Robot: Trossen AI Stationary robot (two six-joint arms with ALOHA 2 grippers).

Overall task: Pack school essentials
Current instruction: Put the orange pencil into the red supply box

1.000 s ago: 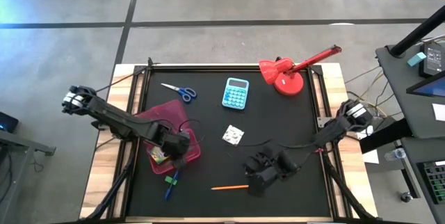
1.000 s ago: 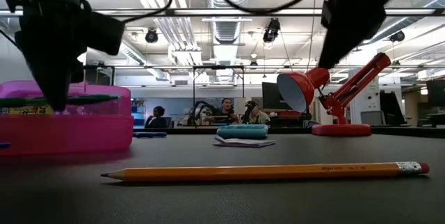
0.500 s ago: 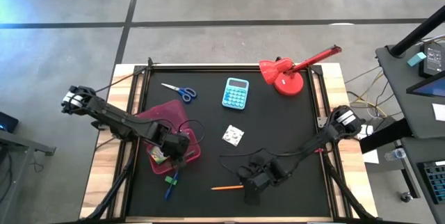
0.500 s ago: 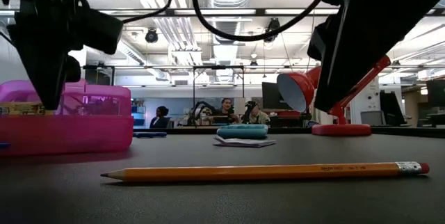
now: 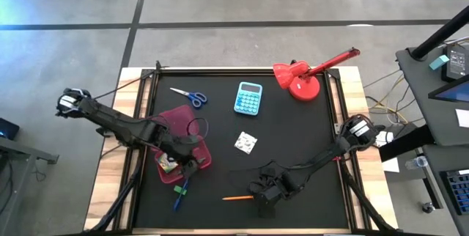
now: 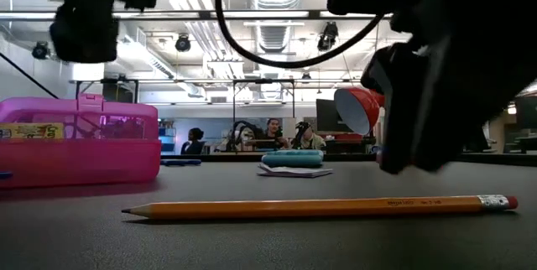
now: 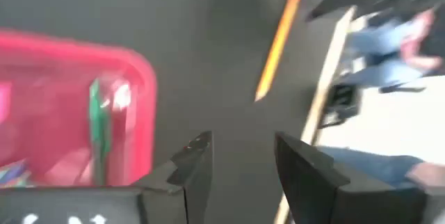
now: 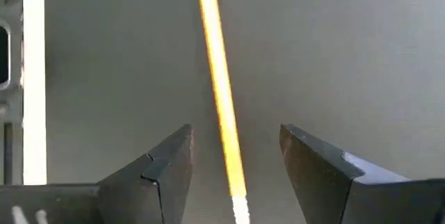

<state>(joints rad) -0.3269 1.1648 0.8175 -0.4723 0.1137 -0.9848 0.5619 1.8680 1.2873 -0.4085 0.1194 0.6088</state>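
Note:
An orange pencil [image 5: 240, 197] lies flat on the black mat near the front edge; it also shows in the low view [image 6: 319, 209]. My right gripper [image 8: 236, 133] is open just above its eraser end, one finger on each side, not touching. My left gripper [image 7: 240, 140] is open and empty above the near right corner of the pink box [image 5: 176, 148]. In the box lie a green pen [image 7: 94, 123] and a yellow-green crayon box [image 5: 167, 164]. Blue and green markers [image 5: 179, 190] lie in front of the box. Blue-handled scissors [image 5: 189, 95] and a white patterned square [image 5: 245, 143] lie flat on the mat.
A light-blue calculator [image 5: 249, 98] and a red desk lamp [image 5: 304, 78] stand at the back of the mat. People sit in the room beyond the table [image 6: 273, 134]. Black cables loop over the mat between the two arms.
My right gripper has gone toward the table's near left and down, and now stands over the pencil's eraser end. The green pen that was at my left gripper's fingers over the box rim now lies in the box, and my left gripper has gone up.

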